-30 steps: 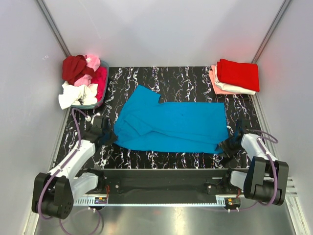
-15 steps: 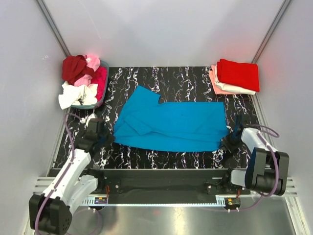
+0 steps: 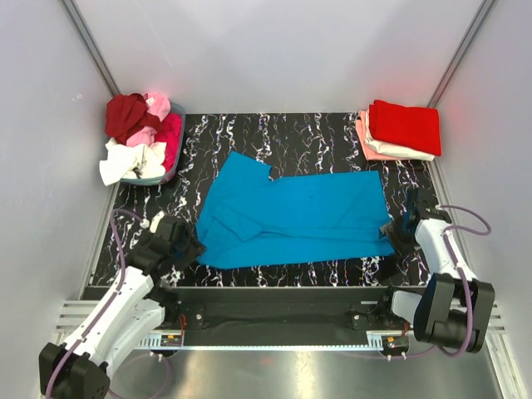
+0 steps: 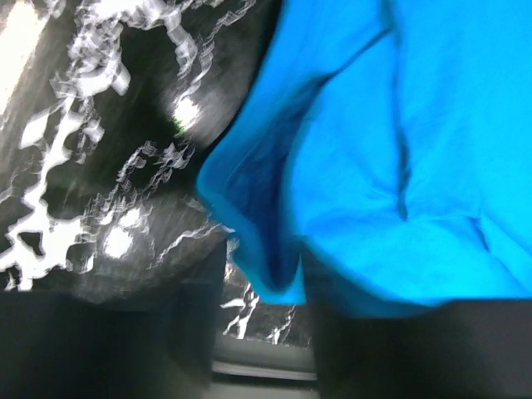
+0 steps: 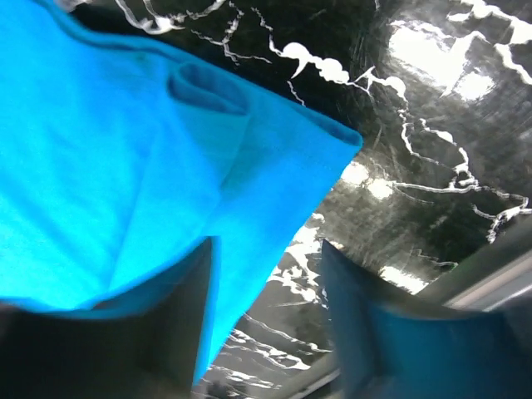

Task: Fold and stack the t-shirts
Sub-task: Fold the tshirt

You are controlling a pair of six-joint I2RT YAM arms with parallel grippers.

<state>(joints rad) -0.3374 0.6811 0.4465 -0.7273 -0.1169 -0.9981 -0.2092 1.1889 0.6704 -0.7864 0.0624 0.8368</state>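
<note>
A bright blue t-shirt (image 3: 295, 214) lies spread flat on the black marbled mat (image 3: 316, 133). My left gripper (image 3: 188, 248) is at its near left corner. In the left wrist view that gripper (image 4: 262, 332) stands open, and the blue hem (image 4: 274, 274) droops into the gap between the dark fingers (image 4: 108, 349). My right gripper (image 3: 397, 229) is at the near right corner. The right wrist view shows this gripper (image 5: 266, 316) open too, with the blue corner (image 5: 249, 224) lying on the mat beyond its fingertips.
A basket (image 3: 174, 162) at the far left holds crumpled dark red, pink, magenta and white t-shirts (image 3: 137, 133). A folded stack (image 3: 406, 126) at the far right has red on top, white and pink beneath. Grey walls enclose both sides.
The left gripper has gone from shut to open and the right one has opened wider at the shirt's near corners. The left arm drew back toward the near edge. The blue shirt now lies slightly turned, its left side nearer.
</note>
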